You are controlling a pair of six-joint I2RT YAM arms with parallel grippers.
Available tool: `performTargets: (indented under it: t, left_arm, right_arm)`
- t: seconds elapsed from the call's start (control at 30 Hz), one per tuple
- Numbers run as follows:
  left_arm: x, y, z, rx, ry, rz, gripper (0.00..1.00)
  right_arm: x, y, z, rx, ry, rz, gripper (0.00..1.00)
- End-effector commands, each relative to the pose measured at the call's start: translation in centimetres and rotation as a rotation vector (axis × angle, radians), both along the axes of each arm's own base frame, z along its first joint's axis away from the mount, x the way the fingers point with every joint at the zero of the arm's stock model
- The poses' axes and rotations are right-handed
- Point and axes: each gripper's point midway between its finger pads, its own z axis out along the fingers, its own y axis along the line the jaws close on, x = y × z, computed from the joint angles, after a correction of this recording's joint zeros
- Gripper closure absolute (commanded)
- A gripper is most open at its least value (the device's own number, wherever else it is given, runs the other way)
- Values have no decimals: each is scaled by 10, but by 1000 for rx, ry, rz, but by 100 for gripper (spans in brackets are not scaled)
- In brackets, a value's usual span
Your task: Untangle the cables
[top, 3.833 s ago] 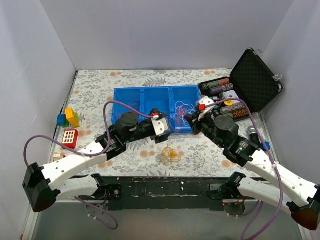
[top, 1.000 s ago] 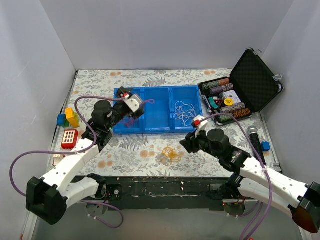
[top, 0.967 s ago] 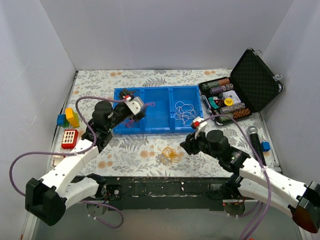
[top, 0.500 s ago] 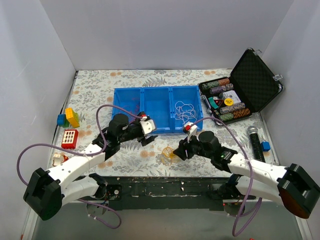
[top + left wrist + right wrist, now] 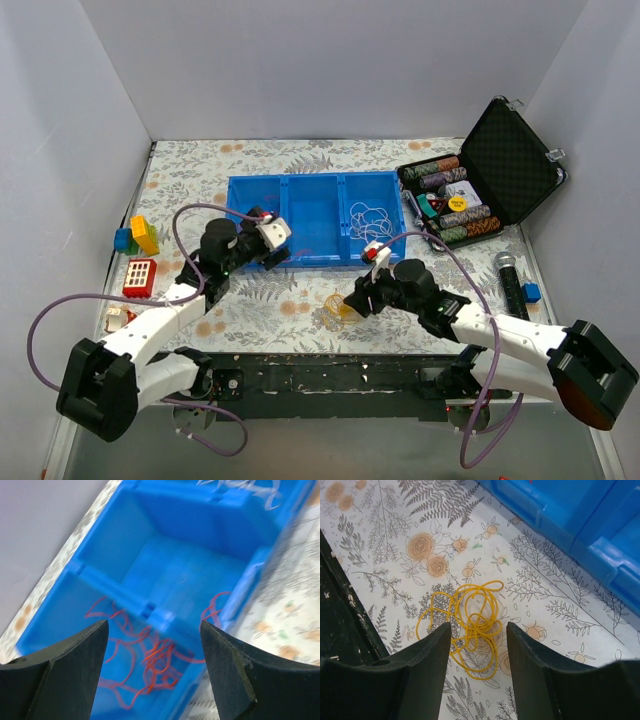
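With our right hand [image 5: 476,628] open astride the yellow cable bunch [image 5: 481,630] at frame centre, we risk catching only stray loops; our left hand [image 5: 153,627] gapes wide over red cables [image 5: 155,660].

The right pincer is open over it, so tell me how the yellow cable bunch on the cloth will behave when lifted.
Probably floppy: the yellow cable bunch is thin wire lying in loose, uneven loops. Likely very light, so it should lift whole, loops dangling. It may slip, since the right pincer stands open wider than any single strand.
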Motion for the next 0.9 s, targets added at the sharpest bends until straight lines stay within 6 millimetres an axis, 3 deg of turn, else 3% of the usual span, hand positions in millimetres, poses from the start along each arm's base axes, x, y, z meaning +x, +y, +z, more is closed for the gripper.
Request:
performTargets:
  t: [0.0, 0.17, 0.43, 0.67, 0.87]
  left_arm:
    - [8, 29, 18, 14, -13, 0, 27]
    - [-26, 24, -23, 175, 54, -220, 28]
    - [-28, 20, -64, 270, 72, -332, 27]
    - [-18, 17, -78, 287, 67, -341, 27]
    - [-7, 15, -76, 260, 21, -309, 28]
  right_arm:
    - [10, 3, 26, 52, -82, -18, 44]
    - [11, 1, 25, 45, -87, -26, 44]
    - [15, 2, 30, 50, -97, -36, 45]
    - [17, 2, 32, 49, -96, -50, 46]
    - [16, 2, 31, 50, -92, -48, 47]
